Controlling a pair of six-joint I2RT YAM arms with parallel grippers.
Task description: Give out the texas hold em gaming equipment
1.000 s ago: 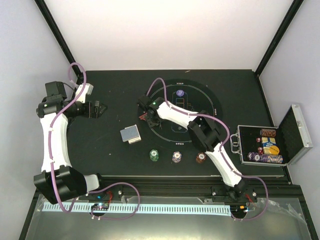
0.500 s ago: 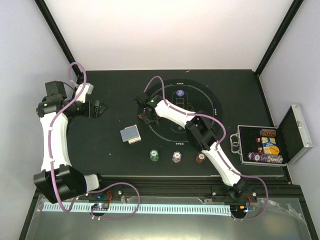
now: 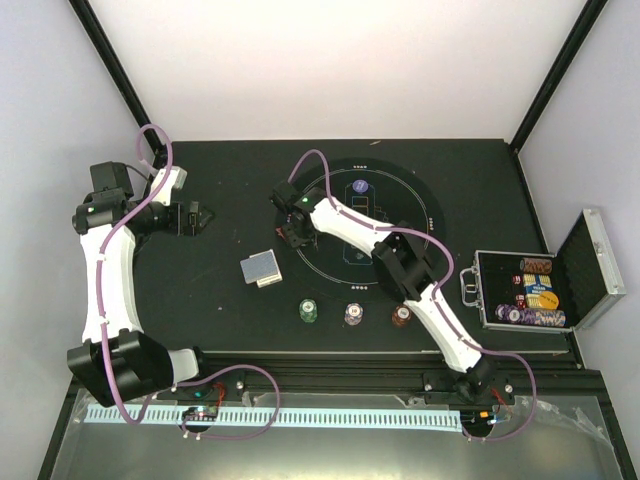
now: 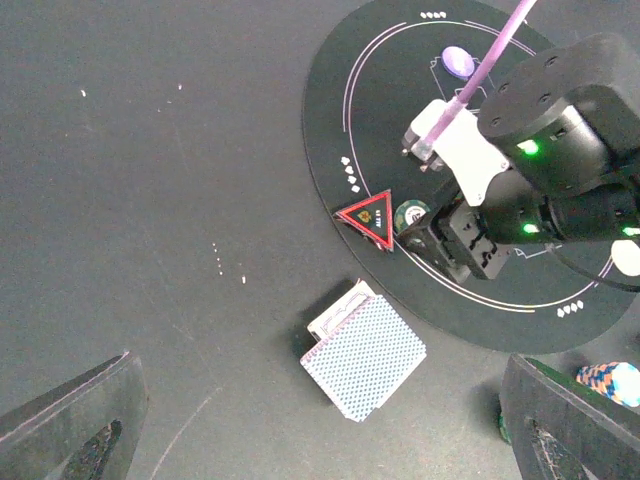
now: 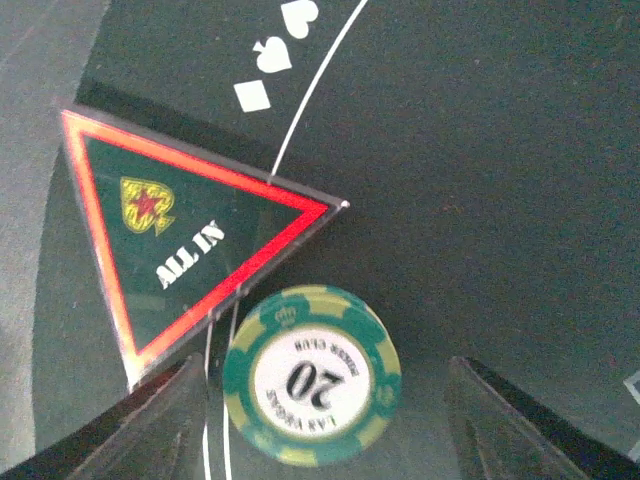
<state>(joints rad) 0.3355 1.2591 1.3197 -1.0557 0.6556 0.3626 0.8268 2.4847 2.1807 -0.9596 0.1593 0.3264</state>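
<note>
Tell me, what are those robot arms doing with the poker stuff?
They are setting out a poker game. The right tool is open and sits low over the round mat, its fingers on either side of a green chip lying next to the red triangle marker. The left tool hangs open over the table, holding nothing. A deck of cards and three chip piles lie nearer the arms. The open case holds more chips.

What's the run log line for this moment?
right claw: open, straddling green chip beside red triangle marker | left claw: open, empty | card deck: outside the mat
</note>
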